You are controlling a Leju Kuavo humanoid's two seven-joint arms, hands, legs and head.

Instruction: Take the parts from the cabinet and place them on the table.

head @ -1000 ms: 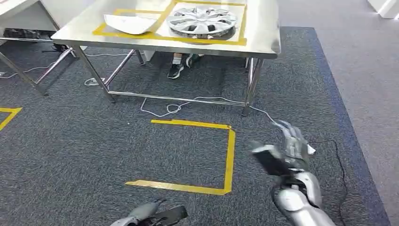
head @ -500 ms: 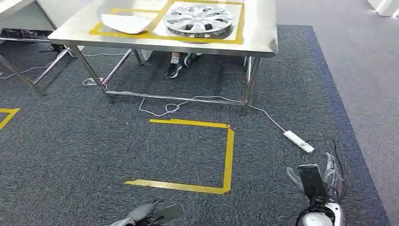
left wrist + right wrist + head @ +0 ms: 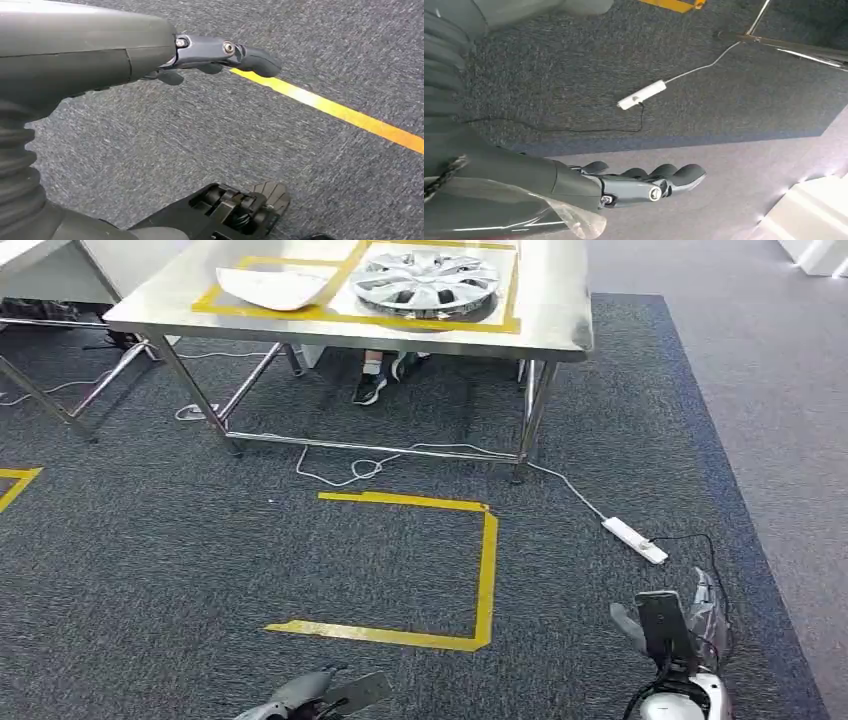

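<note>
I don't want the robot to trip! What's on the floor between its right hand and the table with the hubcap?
In the head view, a white power strip with its cables lies on the carpet between the right hand and the table holding the hubcap.

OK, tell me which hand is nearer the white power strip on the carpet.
Right. The right hand hangs low just short of the power strip, on the same side of the yellow floor marking. The left hand hangs across that marking, well away.
</note>
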